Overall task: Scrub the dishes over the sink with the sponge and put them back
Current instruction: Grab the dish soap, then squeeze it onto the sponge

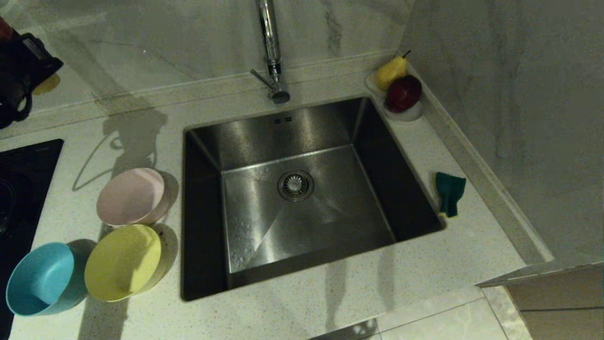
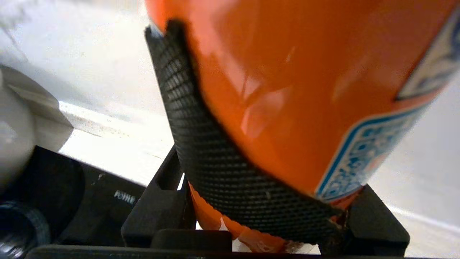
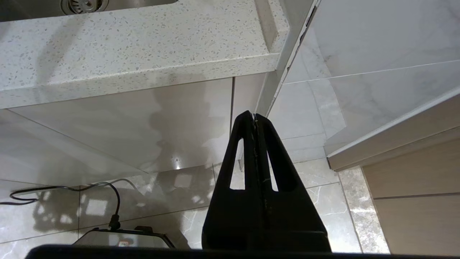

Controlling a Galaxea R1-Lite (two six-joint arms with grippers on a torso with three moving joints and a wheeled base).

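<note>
Since bowls sit dry beside the sink: scrubbing looks unstarted
Bowls: pink (image 1: 131,197), yellow (image 1: 122,262), blue (image 1: 41,278), lower left of head view
Sponge: sponge (image 1: 449,193) lies untouched at right of sink (image 1: 203,212)
Left gripper: left gripper (image 1: 21,78), upper left, clamped on an orange bottle (image 2: 287,90)
Right gripper: right gripper (image 3: 254,116) pressed together, in front of the counter
Only left wrist view: the bottle's label
Only head view: bowls, sponge
</note>
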